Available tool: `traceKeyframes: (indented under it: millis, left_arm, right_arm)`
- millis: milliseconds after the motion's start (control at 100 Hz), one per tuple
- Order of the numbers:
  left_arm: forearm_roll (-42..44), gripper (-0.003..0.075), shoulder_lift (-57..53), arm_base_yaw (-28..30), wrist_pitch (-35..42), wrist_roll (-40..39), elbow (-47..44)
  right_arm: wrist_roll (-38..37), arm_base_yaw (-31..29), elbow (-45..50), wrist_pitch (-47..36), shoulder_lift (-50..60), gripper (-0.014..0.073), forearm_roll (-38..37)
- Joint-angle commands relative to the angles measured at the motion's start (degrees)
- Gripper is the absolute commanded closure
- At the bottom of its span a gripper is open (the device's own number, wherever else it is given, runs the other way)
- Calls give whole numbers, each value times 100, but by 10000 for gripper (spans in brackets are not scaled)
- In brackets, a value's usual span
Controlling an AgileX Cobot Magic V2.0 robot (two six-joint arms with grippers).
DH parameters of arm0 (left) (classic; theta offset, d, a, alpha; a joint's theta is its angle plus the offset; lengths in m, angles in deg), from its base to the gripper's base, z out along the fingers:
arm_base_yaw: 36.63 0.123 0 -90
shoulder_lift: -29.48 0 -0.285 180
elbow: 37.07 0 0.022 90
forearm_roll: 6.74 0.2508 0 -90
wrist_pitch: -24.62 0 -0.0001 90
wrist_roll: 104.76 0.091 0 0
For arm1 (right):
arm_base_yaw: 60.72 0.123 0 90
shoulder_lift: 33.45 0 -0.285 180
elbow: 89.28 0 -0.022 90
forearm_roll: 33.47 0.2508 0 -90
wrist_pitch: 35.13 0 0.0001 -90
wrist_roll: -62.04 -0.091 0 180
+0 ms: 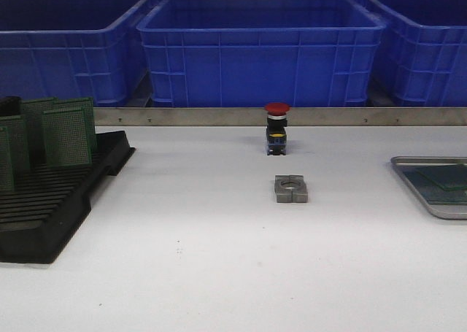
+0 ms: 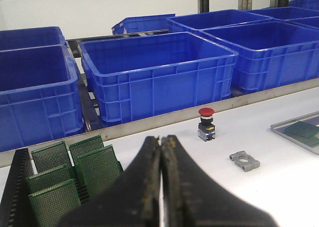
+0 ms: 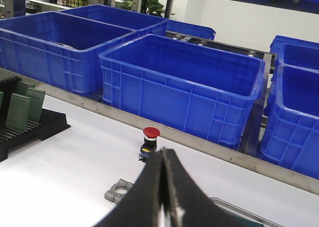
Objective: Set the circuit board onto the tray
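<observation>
Several green circuit boards (image 1: 64,131) stand upright in a black slotted rack (image 1: 55,201) at the left; they also show in the left wrist view (image 2: 94,167) and the right wrist view (image 3: 22,110). The silver-grey tray (image 1: 430,201) lies at the right table edge with a green board (image 1: 445,179) flat in it; it also shows in the left wrist view (image 2: 284,132) and partly in the right wrist view (image 3: 234,209). My left gripper (image 2: 161,139) is shut and empty, held above the table. My right gripper (image 3: 163,152) is shut and empty. Neither gripper shows in the front view.
A red-capped push button (image 1: 276,128) stands at the table's middle back. A grey metal clamp block (image 1: 290,188) lies in front of it. Big blue crates (image 1: 255,47) line the back behind a metal rail (image 1: 219,116).
</observation>
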Motion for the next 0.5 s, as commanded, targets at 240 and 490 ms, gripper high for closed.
traceKeyframes:
  millis: [240, 490]
  left_arm:
    - [-140, 741, 56, -49, 313, -54, 141]
    - [277, 741, 56, 29, 923, -215, -19]
  right_arm:
    - [37, 4, -160, -228, -67, 655, 81]
    - [37, 4, -160, -228, -67, 655, 81]
